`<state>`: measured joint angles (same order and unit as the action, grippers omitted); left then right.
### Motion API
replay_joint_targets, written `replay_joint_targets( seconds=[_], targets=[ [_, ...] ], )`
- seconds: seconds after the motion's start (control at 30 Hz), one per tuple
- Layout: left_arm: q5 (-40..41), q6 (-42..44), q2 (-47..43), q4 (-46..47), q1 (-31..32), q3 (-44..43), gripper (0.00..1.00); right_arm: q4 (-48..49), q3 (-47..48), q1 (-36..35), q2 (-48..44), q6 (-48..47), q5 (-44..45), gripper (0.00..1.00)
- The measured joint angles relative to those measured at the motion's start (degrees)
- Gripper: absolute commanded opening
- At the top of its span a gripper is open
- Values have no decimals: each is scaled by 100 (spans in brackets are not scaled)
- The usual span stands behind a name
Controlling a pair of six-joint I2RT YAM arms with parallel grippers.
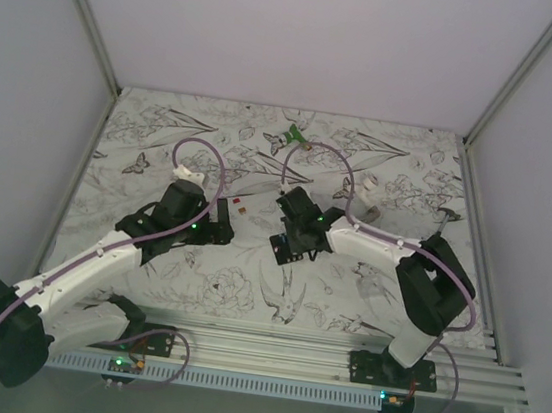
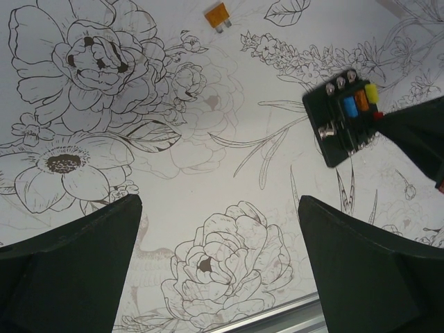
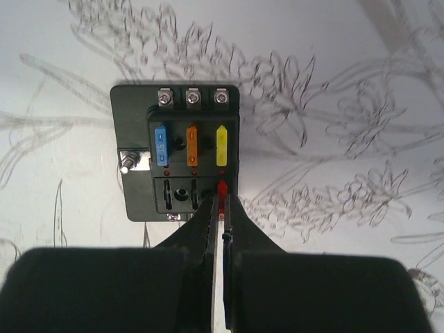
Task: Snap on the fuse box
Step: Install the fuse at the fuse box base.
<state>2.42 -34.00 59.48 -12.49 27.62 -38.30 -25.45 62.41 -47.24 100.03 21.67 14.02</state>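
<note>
The fuse box is a flat black block lying on the flower-printed table, and it also shows in the left wrist view. It holds a blue fuse, an orange fuse and a yellow fuse in its upper row. My right gripper is shut on a small red fuse, its tips at the lower right slot of the box. In the top view the right gripper covers the box. My left gripper is open and empty above the bare table, left of the box.
A loose orange fuse lies beyond the left gripper. A small red fuse lies between the arms. A green-and-yellow object sits at the far middle. A metal rail runs along the near edge.
</note>
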Motion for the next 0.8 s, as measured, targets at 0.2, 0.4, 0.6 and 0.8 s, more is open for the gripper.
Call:
replay_joint_targets(
  seconds=[0.2, 0.4, 0.6, 0.8],
  targets=[
    [-46, -50, -63, -15, -4, -2, 100, -393, -63, -63, -157, 219, -221, 21],
    [-48, -133, -15, -131, -7, -111, 100, -472, -138, -63, -452, 299, -354, 40],
    [-66, -240, 492, -162, -24, -496, 100, -107, -343, -57, -1596, 256, -442, 50],
    [-83, -306, 1587, -275, -24, -1217, 92, 424, -1156, 317, -2459, 105, -229, 69]
  ],
)
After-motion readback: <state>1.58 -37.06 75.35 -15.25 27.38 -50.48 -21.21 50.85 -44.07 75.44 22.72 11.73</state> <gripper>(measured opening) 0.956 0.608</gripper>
